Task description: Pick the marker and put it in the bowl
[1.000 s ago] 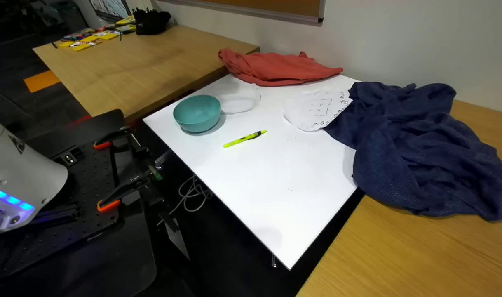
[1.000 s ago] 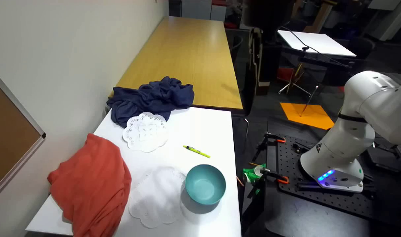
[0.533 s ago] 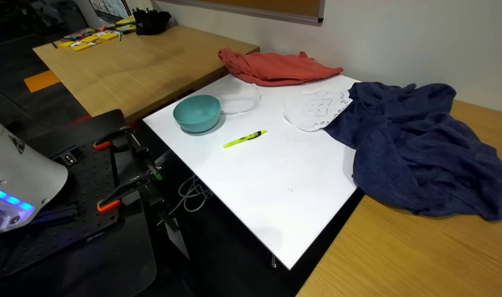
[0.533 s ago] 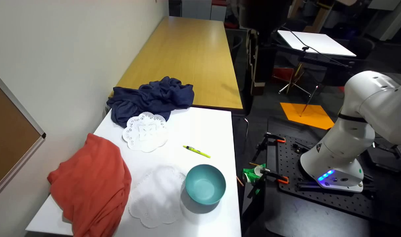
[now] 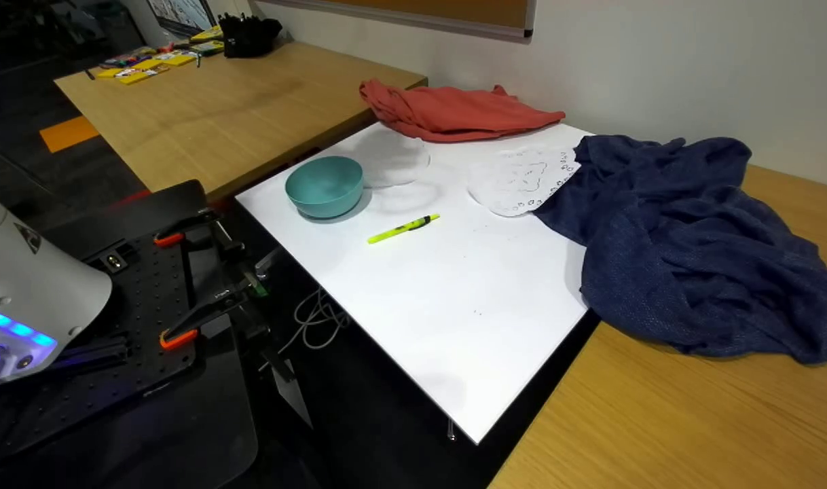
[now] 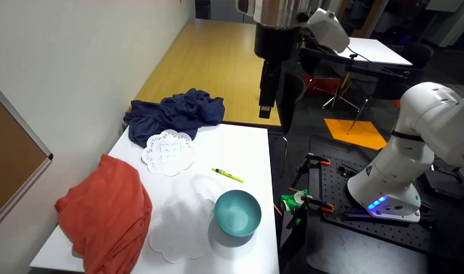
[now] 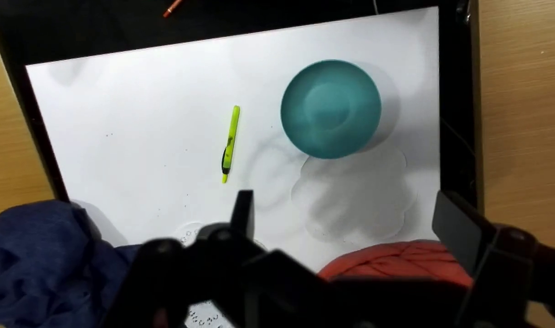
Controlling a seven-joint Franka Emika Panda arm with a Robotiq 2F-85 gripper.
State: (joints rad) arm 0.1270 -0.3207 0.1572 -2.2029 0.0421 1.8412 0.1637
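Observation:
The yellow-green marker [image 5: 403, 229] lies flat on the white tabletop, also visible in an exterior view [image 6: 227, 175] and the wrist view [image 7: 231, 143]. The teal bowl [image 5: 325, 188] stands upright beside it, apart from it, and looks empty; it also shows in an exterior view [image 6: 237, 213] and the wrist view [image 7: 331, 109]. My gripper [image 7: 346, 212] is open with nothing between its fingers. It hangs above the table, fingers pointing down, in an exterior view [image 6: 265, 111]. In the wrist view the marker lies ahead of the left finger.
A red cloth [image 5: 461, 114] and a navy cloth [image 5: 699, 244] lie along the wall side. White lace doilies [image 6: 169, 153] lie flat; another [image 6: 182, 232] is beside the bowl. Wooden tables [image 6: 216, 57] adjoin the white tabletop [image 5: 454, 326]. Clamps [image 5: 196, 319] hold the robot's base plate.
In an exterior view my gripper has moved left and into fuller view. Its shadow has shifted over the doily near the bowl. The marker and bowl have not moved.

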